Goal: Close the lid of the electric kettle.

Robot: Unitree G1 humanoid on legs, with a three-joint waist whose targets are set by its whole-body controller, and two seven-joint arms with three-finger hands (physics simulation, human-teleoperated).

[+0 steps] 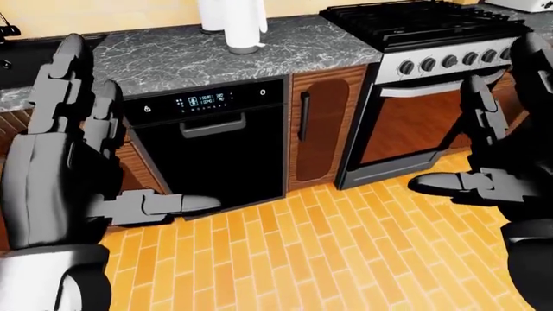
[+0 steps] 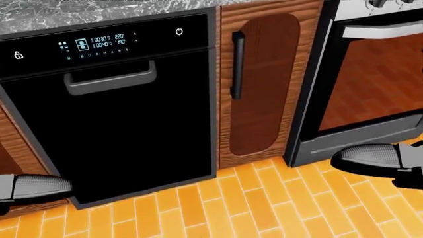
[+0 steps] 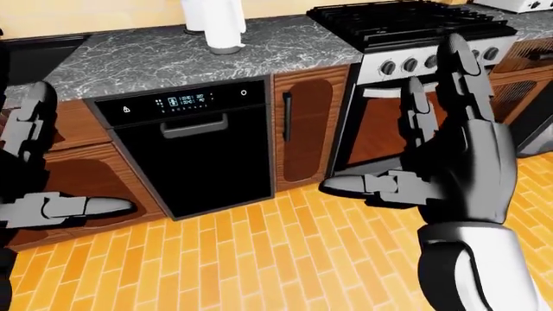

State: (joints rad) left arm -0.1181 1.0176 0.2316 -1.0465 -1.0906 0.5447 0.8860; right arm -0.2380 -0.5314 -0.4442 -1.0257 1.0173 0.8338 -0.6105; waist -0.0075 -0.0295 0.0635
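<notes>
The lower part of the electric kettle shows in both eye views. My left hand is raised at the left of the left-eye view, fingers spread upward and thumb out, open and empty. My right hand is raised at the right of the right-eye view, fingers up and thumb pointing left, open and empty. Both hands hang over the floor, apart from the counter. In the head view only the two thumb tips show, at the bottom corners.
A grey marble counter carries a white electric kettle. Under it are a black dishwasher and a narrow wooden cabinet door. A black gas stove with its oven stands right of them. The floor is orange tile.
</notes>
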